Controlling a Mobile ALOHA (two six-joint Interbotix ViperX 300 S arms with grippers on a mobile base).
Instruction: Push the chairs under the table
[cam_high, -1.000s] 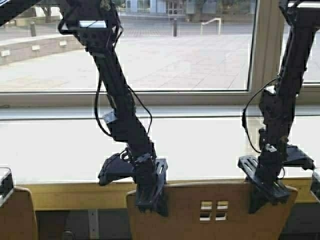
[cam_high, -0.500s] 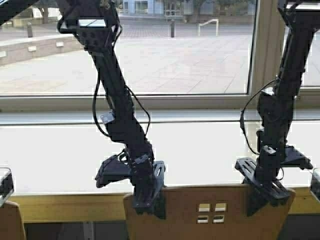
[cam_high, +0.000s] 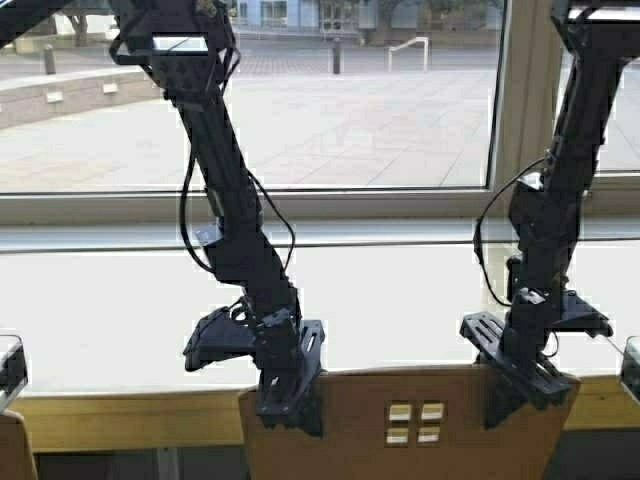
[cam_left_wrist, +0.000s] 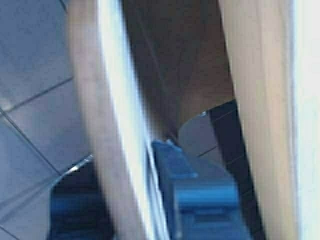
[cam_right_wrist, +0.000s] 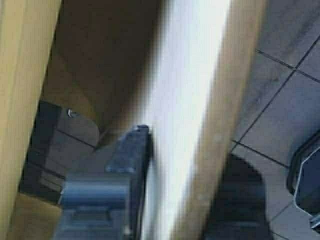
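A tan plywood chair with small square cutouts in its back stands against the front edge of the long pale-wood table. My left gripper is clamped over the left end of the chair back's top edge. My right gripper is clamped over its right end. In the left wrist view the chair back runs between my left gripper's fingers. In the right wrist view the chair back runs between my right gripper's fingers.
A second chair's corner shows at the lower left. A large window with a sill stands behind the table. Grey floor tiles lie below the chair.
The robot has moved forward with the chair held in both grippers. The table edge and chair sit lower in view, and the neighbouring chair has slid nearly out at the left.
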